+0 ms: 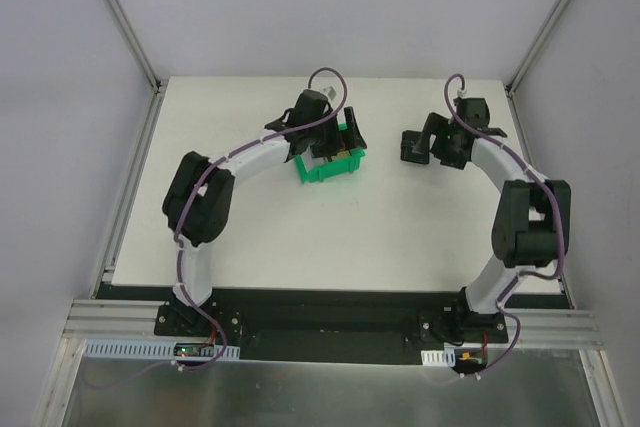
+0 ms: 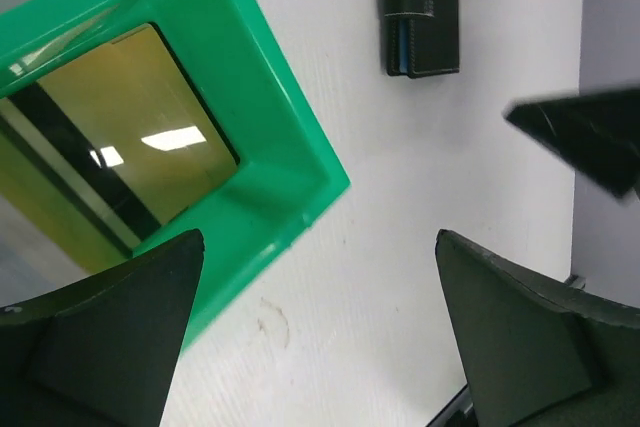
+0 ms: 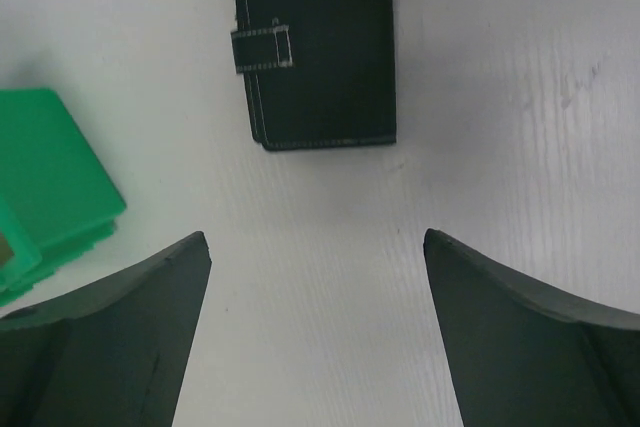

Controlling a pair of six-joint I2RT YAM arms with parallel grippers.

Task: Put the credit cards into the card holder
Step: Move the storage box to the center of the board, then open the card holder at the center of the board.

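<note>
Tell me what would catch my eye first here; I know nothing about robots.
The bright green bin at the far middle of the white table stands out most, with a gold card, dark-striped, lying inside it below the open left claw. To the bin's right a closed black wallet lies flat on the table, with the open right claw poised near it.

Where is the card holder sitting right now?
In the top view the card holder lies closed on the right half of the table, right of the green bin, directly ahead of the open right gripper.
</note>
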